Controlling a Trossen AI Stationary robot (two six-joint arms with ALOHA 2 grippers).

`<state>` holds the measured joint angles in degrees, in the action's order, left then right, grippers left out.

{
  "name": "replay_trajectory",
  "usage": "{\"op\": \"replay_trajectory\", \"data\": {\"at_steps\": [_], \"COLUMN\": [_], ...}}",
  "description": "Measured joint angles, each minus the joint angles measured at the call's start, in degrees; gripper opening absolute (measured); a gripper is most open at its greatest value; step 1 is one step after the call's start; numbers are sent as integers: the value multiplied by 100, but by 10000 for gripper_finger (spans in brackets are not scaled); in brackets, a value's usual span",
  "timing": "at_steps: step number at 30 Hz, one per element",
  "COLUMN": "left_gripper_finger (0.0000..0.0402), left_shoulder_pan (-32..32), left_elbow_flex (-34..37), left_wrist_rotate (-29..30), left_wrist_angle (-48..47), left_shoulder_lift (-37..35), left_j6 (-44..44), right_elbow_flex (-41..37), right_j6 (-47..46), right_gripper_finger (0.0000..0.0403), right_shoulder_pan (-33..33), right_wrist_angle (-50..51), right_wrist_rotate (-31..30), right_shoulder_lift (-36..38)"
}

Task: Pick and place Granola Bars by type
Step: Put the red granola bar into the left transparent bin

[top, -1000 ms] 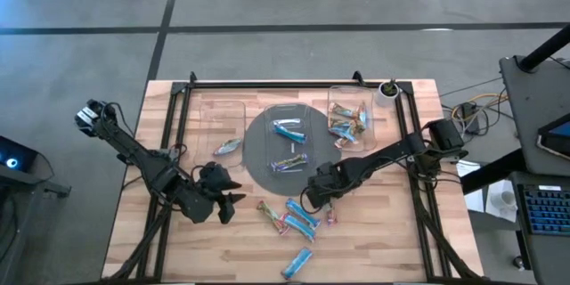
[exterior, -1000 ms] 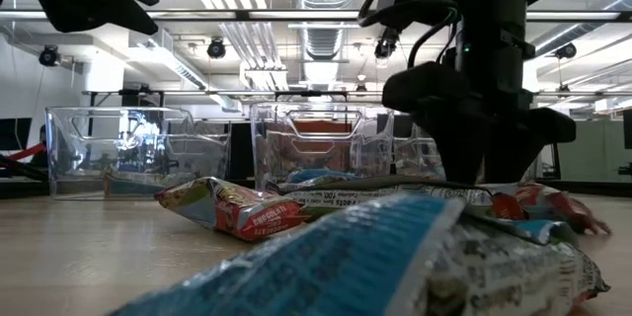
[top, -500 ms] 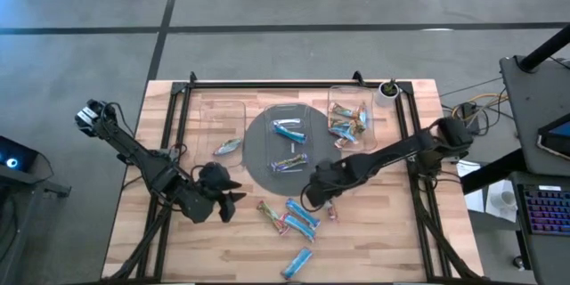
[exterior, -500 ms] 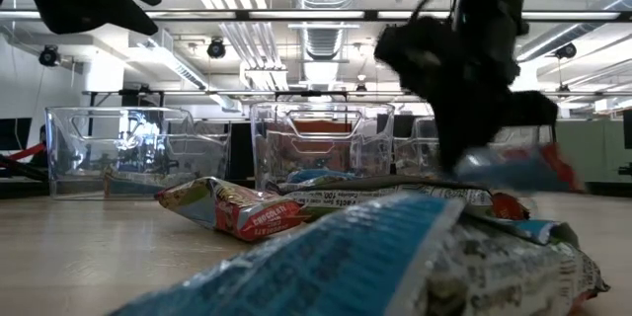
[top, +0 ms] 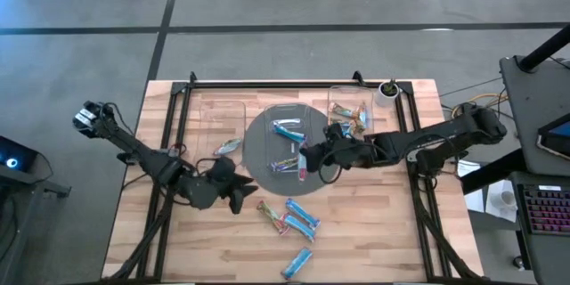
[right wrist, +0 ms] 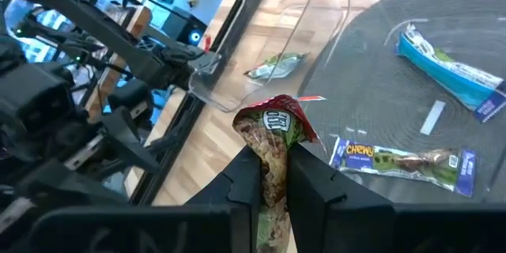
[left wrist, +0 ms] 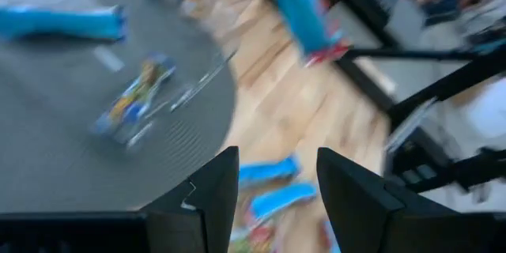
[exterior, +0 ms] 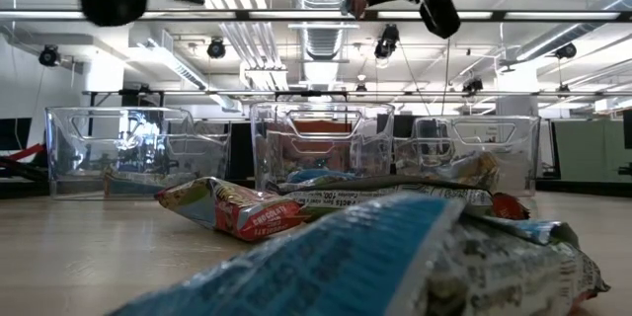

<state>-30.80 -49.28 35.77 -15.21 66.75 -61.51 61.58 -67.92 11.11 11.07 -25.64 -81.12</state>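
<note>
Two arms out over the table right now. My right gripper [top: 305, 162] is stretched in from the right side of the frame, hanging above the right edge of the round grey plate [top: 258, 138] at center, jaws pinched on a red-and-green wrapped bar [right wrist: 273, 138] that sticks up between the fingers [right wrist: 245, 182]. My left gripper [top: 239, 194] reaches in from the left, sitting just off the plate's lower-left rim, jaws spread with nothing between them. Already on the plate: a light-blue bar [top: 288, 130] toward the top and a multicoloured bar [top: 287, 163] lower down, right beside my right gripper. One greenish bar [top: 228, 146] lies in the clear tray on the left [top: 210, 109], and several more are piled in the clear tray on the right [top: 336, 98]. Loose bars [top: 292, 217] are clustered on the wood at lower center, with one more blue one [top: 297, 263] near the bottom edge. Lower left of the tabletop is bare wood.
</note>
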Motion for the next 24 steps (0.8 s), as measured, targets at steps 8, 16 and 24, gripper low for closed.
{"op": "replay_trajectory", "data": {"at_steps": [8, 16, 24], "left_gripper_finger": [155, 155, 155], "left_shoulder_pan": [757, 1187, 1311], "left_elbow_flex": [-2, 0, -2], "left_wrist_rotate": [-484, -1208, -1414], "left_wrist_angle": [721, 1616, 1917], "left_shoulder_lift": [15, 194, 200], "left_j6": [554, 551, 766], "right_elbow_flex": [437, 1185, 1628], "right_j6": [387, 995, 1255], "right_gripper_finger": [38, 38, 38], "right_shoulder_pan": [-14, -114, -260], "right_wrist_angle": [2, 32, 69], "right_wrist_rotate": [18, 178, 509], "right_shoulder_lift": [-382, -896, -1279]}}
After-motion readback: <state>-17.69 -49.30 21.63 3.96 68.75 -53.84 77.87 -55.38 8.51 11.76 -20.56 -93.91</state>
